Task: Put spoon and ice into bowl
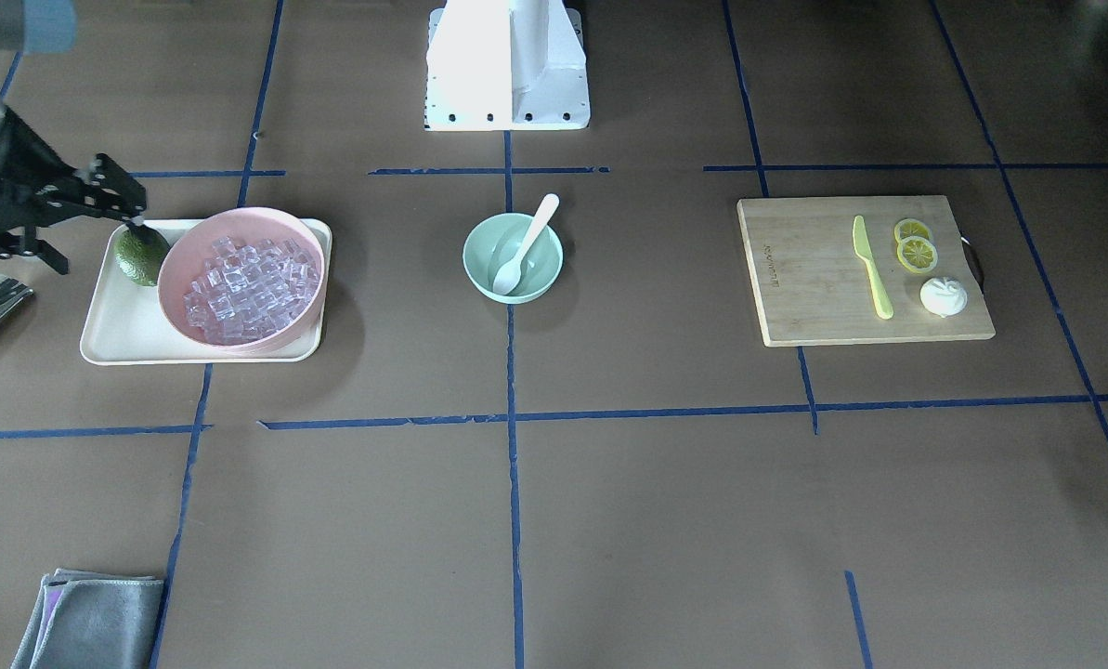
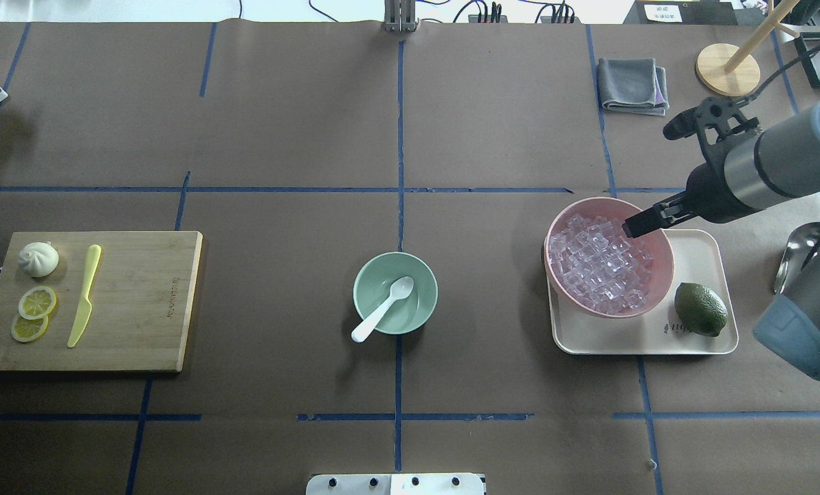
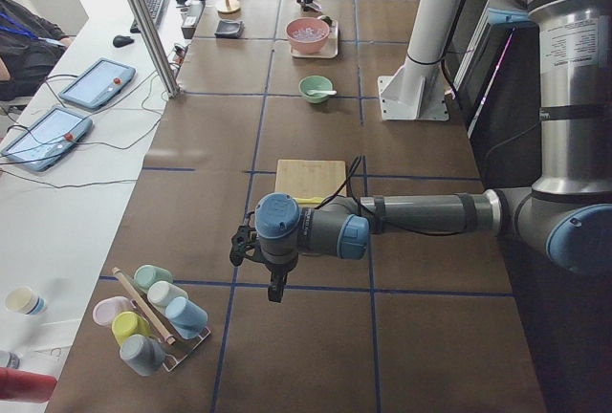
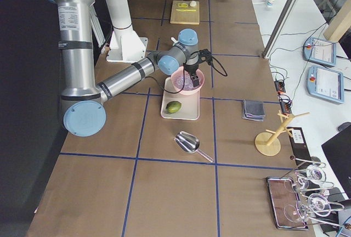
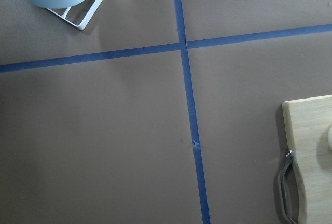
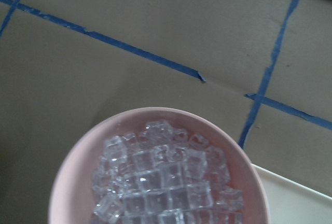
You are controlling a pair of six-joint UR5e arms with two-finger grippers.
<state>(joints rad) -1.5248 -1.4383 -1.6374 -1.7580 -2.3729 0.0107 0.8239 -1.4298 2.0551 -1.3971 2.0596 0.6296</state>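
while the spoon [image 2: 382, 311] lies diagonally in the bowl [image 2: 423, 278], handle toward robot base [image 2: 396, 483]; right hand [image 2: 629, 227] spread wide

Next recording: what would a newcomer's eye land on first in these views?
The pink bowl heaped with ice, on the cream tray on the robot's right, draws the eye first, with the right gripper hovering above it. Next comes the mint-green bowl at the table's centre, the white spoon already lying in it.
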